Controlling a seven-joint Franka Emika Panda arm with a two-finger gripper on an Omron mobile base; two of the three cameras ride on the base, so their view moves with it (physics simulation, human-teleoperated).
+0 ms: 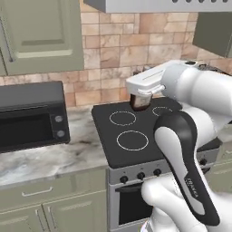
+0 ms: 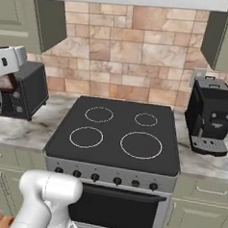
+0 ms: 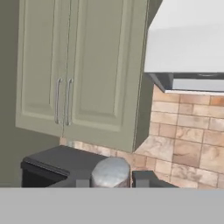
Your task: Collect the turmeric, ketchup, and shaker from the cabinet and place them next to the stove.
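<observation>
My gripper (image 3: 111, 181) is shut on the shaker (image 3: 110, 172), a small dark red-brown cylinder with a rounded pale grey top that sits between the two dark fingertips (image 3: 141, 177). In the left base view the gripper (image 1: 141, 103) hangs in the air above the black stove (image 1: 136, 136), and its load looks dark brown from there. The right base view shows the gripper (image 2: 6, 83) at the left edge, in front of the microwave. Both doors of the sage-green wall cabinet (image 3: 83, 70) are closed. The turmeric and the ketchup are out of view.
A black microwave (image 1: 29, 115) stands on the marble counter (image 1: 68, 156) left of the stove. A black coffee machine (image 2: 210, 115) stands on the counter to its right. A range hood (image 3: 188, 39) hangs over the cooktop (image 2: 114, 135), next to the cabinet.
</observation>
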